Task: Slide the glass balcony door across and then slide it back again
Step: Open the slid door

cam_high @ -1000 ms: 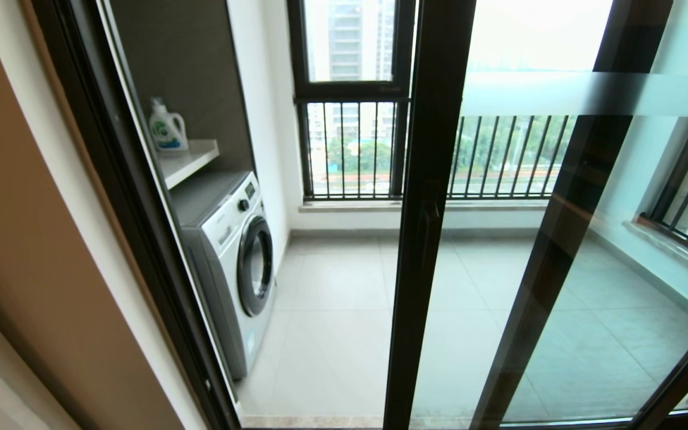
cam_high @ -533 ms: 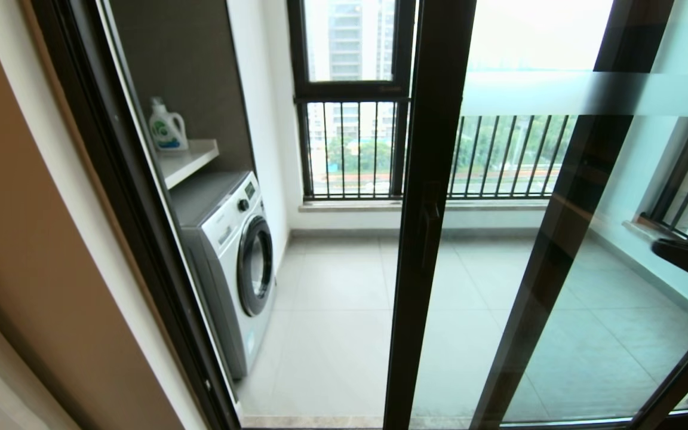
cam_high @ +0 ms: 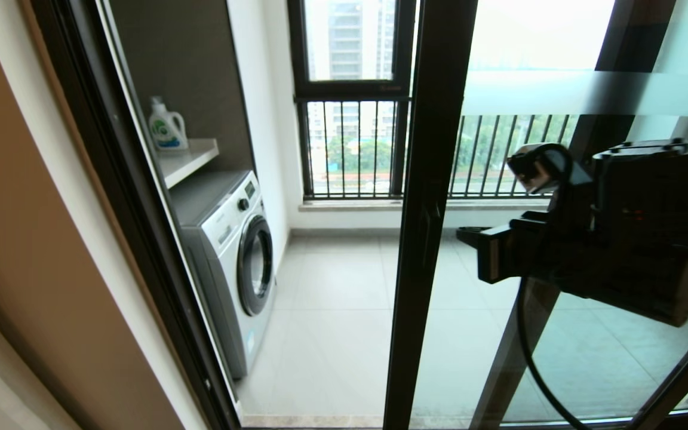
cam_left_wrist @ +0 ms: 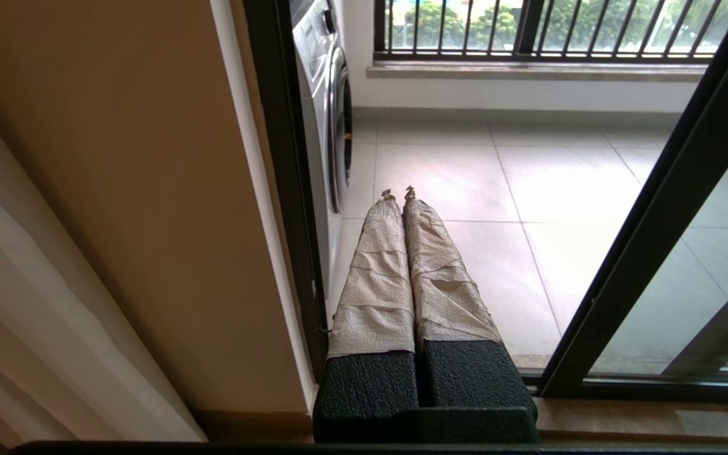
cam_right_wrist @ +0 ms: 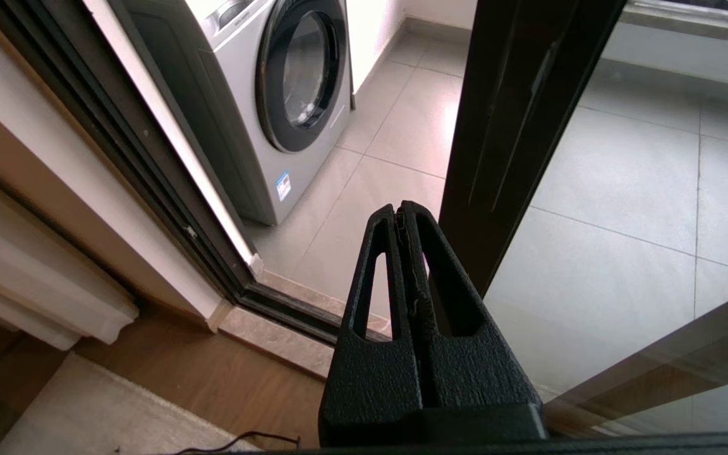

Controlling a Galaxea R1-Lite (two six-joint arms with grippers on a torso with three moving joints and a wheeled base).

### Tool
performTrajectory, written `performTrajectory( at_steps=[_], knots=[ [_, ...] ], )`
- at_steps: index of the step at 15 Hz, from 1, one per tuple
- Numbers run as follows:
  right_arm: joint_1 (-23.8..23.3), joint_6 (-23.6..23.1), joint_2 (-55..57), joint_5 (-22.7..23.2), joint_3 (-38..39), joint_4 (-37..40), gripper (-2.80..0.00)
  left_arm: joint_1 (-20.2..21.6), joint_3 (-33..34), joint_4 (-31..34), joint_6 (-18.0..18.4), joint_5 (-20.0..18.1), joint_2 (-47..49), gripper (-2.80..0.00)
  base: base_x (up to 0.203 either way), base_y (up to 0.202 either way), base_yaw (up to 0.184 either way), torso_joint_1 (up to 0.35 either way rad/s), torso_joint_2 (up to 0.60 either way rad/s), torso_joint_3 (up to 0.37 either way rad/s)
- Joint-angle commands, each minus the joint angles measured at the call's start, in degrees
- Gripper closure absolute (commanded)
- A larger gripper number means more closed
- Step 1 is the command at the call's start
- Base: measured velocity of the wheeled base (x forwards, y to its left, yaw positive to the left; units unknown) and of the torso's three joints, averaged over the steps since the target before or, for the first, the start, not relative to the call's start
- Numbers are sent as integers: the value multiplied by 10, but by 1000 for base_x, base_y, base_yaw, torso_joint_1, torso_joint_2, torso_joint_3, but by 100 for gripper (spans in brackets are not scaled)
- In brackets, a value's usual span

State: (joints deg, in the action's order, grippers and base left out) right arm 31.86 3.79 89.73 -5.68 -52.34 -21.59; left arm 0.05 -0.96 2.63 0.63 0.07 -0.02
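**A:** Just beside the washing machine point(cam_high: 230, 263) the doorway stood open; where was the glass balcony door point(cam_high: 433, 179) itself?

**B:** It stood on the far side of that gap from the washing machine, its dark leading stile upright and its frosted band running off toward the other panel. So it was parked partway along the track, with open floor between it and the wall jamb.

**A:** Which step did that look like?

**B:** Judging from the layout, an approach to a slide, not the slide itself. The right pincer point(cam_right_wrist: 400, 212) was closed on nothing, its fingers pressed together, and it hung just short of the stile on the room side. In the head view the right arm reached toward the stile from the side away from the washing machine, and contact did not appear to be made.

**A:** And the left pincer point(cam_left_wrist: 399, 193)?

**B:** Also closed and empty, its wrapped fingers together, hanging low near the jamb next to the washing machine. It seemed idle.

**A:** What did the next move call for?

**B:** Probably setting the closed tips against the stile's edge or behind the short handle point(cam_right_wrist: 515, 120), then pushing steadily along the track. A skewed push could have let the tips slip off the narrow frame.

**A:** Anything hard to make out?

**B:** The arm covered part of the glass in the head view. The characters on the band could not be read, and the top of the door and the far end of the track were cut off.
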Motion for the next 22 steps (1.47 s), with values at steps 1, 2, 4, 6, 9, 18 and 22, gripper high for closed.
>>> performTrajectory(
  at_steps=[1, 2, 4, 6, 9, 18, 22],
  knots=[
    [16, 1, 120, -66, -32, -32, 0, 0, 0, 0, 0, 0, 2, 0, 0, 0, 0, 0, 0, 0],
    [17, 1, 147, -100, -44, -40, 0, 0, 0, 0, 0, 0, 2, 0, 0, 0, 0, 0, 0, 0],
    [10, 2, 180, -122, -57, -61, 0, 0, 0, 0, 0, 0, 1, 0, 0, 0, 0, 0, 0, 0],
    [-12, 2, 206, -136, -72, -91, 0, 0, 0, 0, 0, 0, 2, 0, 0, 0, 0, 0, 0, 0],
    [-41, 3, 242, -145, -95, -106, 0, 0, 0, 0, 0, 0, 2, 0, 0, 0, 0, 0, 0, 0],
    [-66, 5, 278, -150, -126, -115, 0, 0, 0, 0, 0, 0, 2, 0, 0, 0, 0, 0, 0, 0],
    [-85, 5, 277, -150, -122, -115, 0, 0, 0, 0, 0, 0, 2, 0, 0, 0, 0, 0, 0, 0]
  ],
)
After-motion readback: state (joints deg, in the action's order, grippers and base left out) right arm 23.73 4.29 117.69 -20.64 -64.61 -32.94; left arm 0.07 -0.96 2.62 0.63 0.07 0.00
